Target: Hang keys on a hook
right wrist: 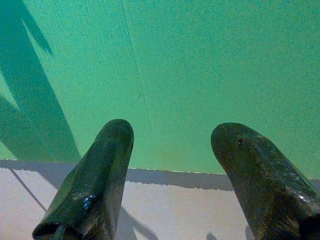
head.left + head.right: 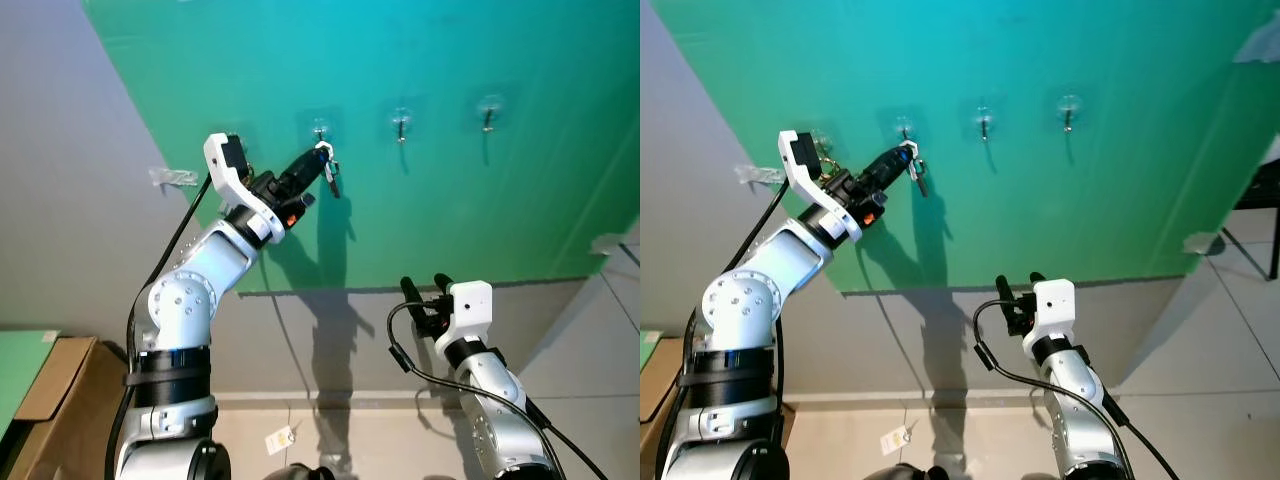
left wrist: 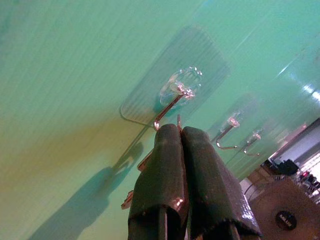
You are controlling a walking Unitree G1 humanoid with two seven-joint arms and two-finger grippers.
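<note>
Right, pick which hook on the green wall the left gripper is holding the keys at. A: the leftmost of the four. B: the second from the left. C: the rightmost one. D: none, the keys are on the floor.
B: the left gripper holds the keys up at the second hook from the left; the third hook and right hook hang bare further to the robot's right.

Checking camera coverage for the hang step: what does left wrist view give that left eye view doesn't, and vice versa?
Left wrist view alone: close detail of the clear pad and metal hook just beyond the shut left claw, plus a ring at the fingertips.

Left eye view alone: the keys dangling from that claw, the whole left arm, the idle open right claw, the cardboard box.

Both: the green wall panel and three of its row of four hooks.
</note>
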